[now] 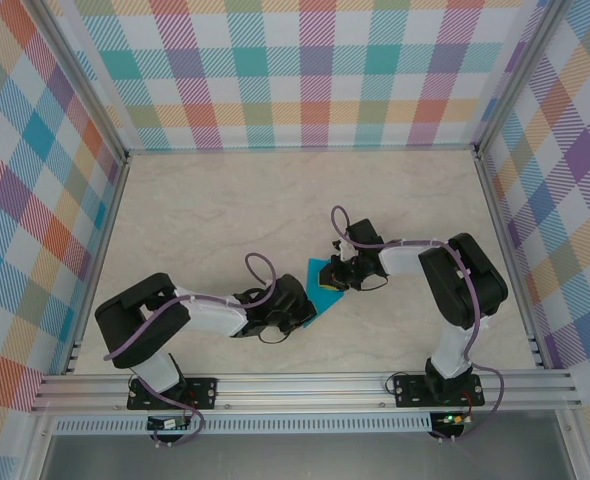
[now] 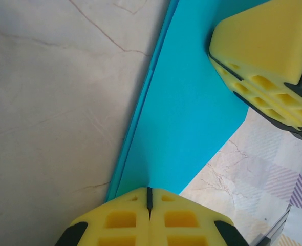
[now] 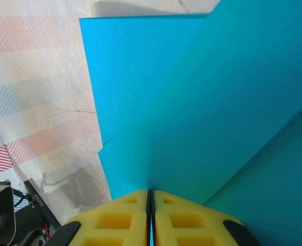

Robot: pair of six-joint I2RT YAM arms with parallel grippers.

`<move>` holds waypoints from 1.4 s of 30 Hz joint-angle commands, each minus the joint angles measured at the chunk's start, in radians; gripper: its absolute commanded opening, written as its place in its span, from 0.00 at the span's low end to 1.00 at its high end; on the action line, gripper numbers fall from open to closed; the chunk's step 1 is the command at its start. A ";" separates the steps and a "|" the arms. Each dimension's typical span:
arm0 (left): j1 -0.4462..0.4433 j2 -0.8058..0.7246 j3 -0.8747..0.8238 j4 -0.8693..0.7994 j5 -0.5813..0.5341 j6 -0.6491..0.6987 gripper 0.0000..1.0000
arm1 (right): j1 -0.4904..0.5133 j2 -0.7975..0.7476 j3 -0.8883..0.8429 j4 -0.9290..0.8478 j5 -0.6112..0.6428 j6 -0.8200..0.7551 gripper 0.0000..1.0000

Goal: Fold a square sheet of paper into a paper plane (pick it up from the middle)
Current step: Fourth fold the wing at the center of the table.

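Handling, paper [image 1: 325, 291]: thin teal sheet, judged near weightless and limp, with no stiffness except along its creases. It would sag or curl away from a single hold, so two holds at opposite ends look right for keeping it taut. Surface looks smooth and matt. The foam pads [image 2: 125, 221] should hold it without slip, but a hard pull between the arms could tear it or shift the layers. A stray pinch mid-panel would leave a lasting mark. Best holds, in my judgement: on an edge or along an existing fold where layers are doubled, not on an open flap.

Location: mid-bench [image 1: 205, 210], between the two wrists, each arm reaching in from its own side. Cannot tell whether its lower edge touches the bench.

Left jaws: pressed together, the paper spreading to both sides of the seam between them, so pressing on the paper, not pinching it. Right jaws: slightly open on the paper. One of their pads [image 2: 266, 56] shows at the sheet's far end in the left wrist view.

Look: plain uniform teal-blue, no print. Not a flat square. The right wrist view shows a flat layer at upper left, a broad flap lying diagonally over it, and a further layer at lower right. The left wrist view shows a doubled long edge, two layers just offset. Not yet a narrow dart; folding judged part-way
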 commanded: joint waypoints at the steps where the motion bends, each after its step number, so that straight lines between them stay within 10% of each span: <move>1: -0.015 -0.027 -0.053 -0.109 0.022 -0.025 0.04 | 0.004 0.089 -0.042 -0.111 0.169 -0.004 0.12; 21: -0.017 -0.261 -0.051 -0.214 -0.012 0.057 0.06 | 0.004 0.090 -0.041 -0.120 0.177 0.001 0.13; 33: -0.010 -0.038 0.000 -0.034 0.063 0.036 0.06 | 0.004 0.092 -0.042 -0.125 0.177 -0.003 0.13; 42: -0.022 -0.115 -0.122 -0.199 0.015 -0.015 0.05 | 0.004 0.086 -0.053 -0.123 0.182 -0.004 0.14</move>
